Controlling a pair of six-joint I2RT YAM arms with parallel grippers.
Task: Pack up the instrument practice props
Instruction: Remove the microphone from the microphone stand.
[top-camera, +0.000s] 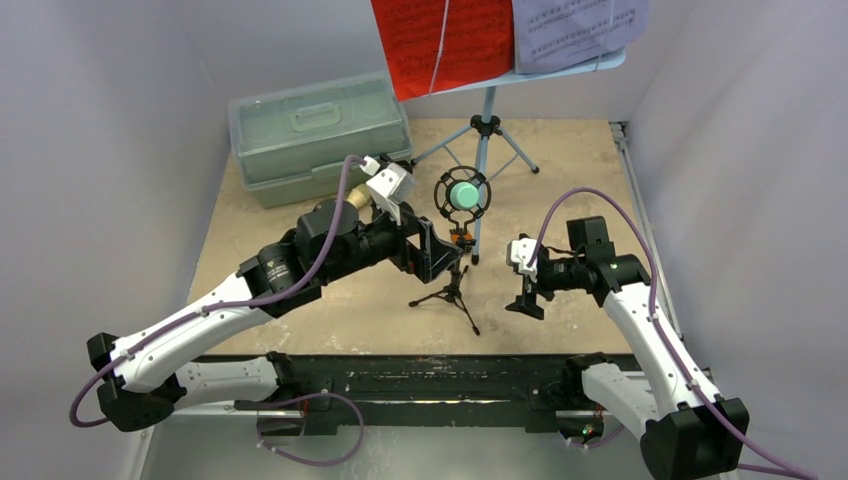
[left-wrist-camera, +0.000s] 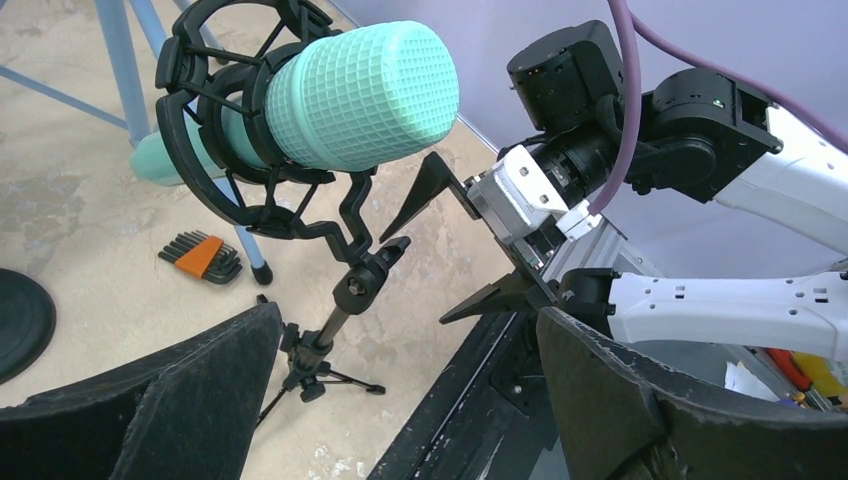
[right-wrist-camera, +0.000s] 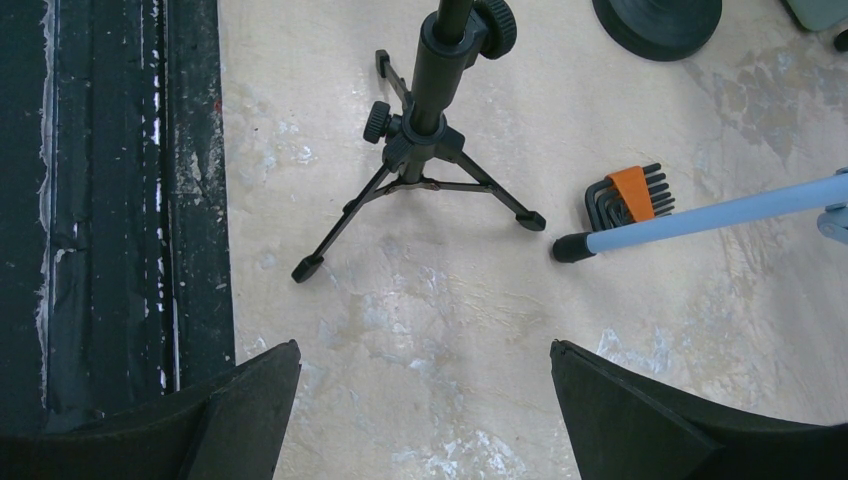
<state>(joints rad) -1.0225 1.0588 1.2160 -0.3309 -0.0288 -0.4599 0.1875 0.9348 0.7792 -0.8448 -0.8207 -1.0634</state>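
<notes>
Hardly any packing looks done yet. The teal microphone sits inside the black ring holder on its little tripod, standing in the middle of the table. The light-blue music rack stands at the back on its own legs. The red sheet and the purple sheet rest on it. The pale green case is at the back left, and its lid looks shut. A black round base lies on the table near the tripod. A tan thing peeks out behind the left arm. It may be the other microphone, but I cannot tell. I see no white sheet. A small orange set of hex keys lies by one rack leg. The left gripper is just beside the tripod with its jaws spread wide and holding nothing. The right gripper hangs over bare table near the tripod's feet, jaws also spread wide and holding nothing. So the case must be opened, and everything must go in.
</notes>
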